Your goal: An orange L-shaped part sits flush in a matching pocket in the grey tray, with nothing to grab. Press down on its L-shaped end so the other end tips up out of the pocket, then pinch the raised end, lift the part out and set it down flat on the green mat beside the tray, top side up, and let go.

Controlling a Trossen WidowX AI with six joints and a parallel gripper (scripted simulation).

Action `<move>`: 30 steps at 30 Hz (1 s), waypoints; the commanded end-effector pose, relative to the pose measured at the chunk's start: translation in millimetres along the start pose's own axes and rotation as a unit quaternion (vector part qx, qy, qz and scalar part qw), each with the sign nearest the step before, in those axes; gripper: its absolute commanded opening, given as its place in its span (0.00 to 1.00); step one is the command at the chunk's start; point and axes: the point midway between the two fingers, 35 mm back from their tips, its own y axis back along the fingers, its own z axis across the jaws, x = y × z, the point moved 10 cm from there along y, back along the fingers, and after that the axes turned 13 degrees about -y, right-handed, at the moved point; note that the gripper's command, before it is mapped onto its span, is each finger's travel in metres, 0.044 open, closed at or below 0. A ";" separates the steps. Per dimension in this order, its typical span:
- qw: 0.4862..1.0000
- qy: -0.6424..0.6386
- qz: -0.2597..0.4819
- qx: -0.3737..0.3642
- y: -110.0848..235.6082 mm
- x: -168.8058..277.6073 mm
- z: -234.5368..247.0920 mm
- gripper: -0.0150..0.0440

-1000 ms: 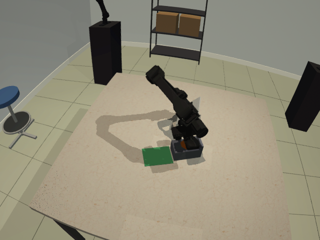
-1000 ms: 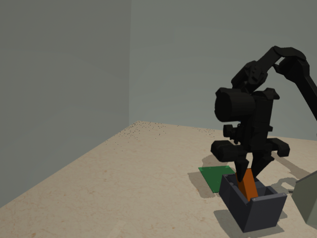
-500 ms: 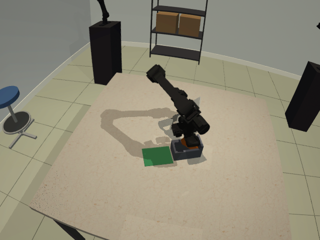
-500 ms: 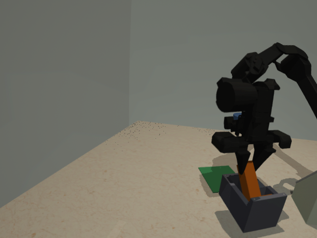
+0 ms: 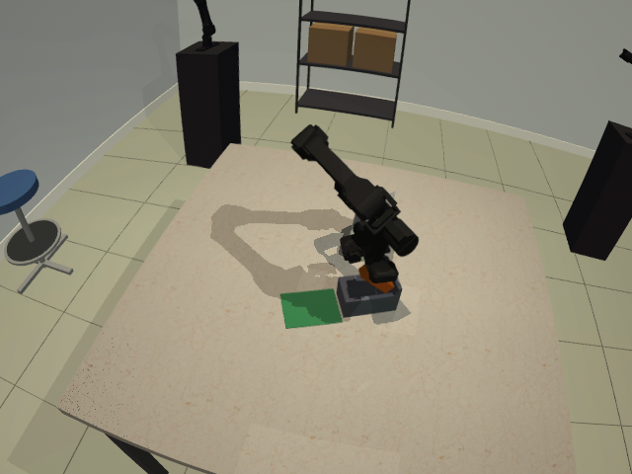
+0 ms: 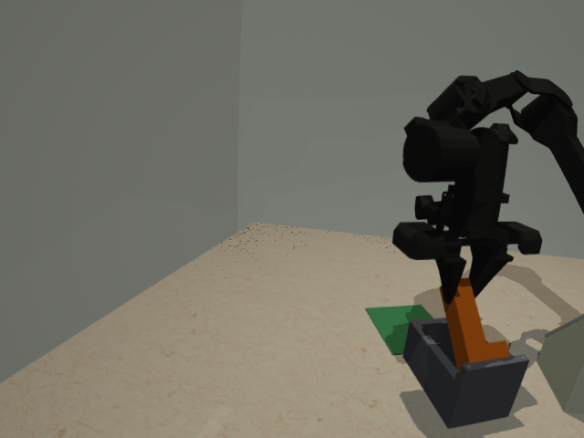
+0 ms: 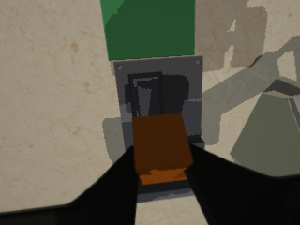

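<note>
pincer [image 6: 463, 293] clamped on orange part [image 6: 464, 325] | exterior: part tilted, foot in tray [image 6: 476, 391] | wrist: emptied pocket [image 7: 155, 94]

In the top view the gripper [image 5: 380, 273] is covering most of the orange L-shaped part [image 5: 364, 273] and part of the grey tray [image 5: 368, 303], while in the exterior view the picture's right edge is cutting off the arm [image 6: 563, 136].
</note>
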 end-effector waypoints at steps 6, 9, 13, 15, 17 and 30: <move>1.000 -0.003 0.004 -0.003 19.3 0.0 0.3 0.25; 1.000 -0.003 0.004 -0.003 23.9 0.0 0.3 0.25; 1.000 -0.003 0.004 -0.003 30.2 -0.1 0.2 0.25; 1.000 -0.003 0.004 -0.003 28.5 0.0 0.2 0.25; 1.000 -0.003 0.004 -0.003 29.2 0.0 0.2 0.25; 1.000 -0.003 0.003 -0.003 26.1 -44.1 5.9 0.25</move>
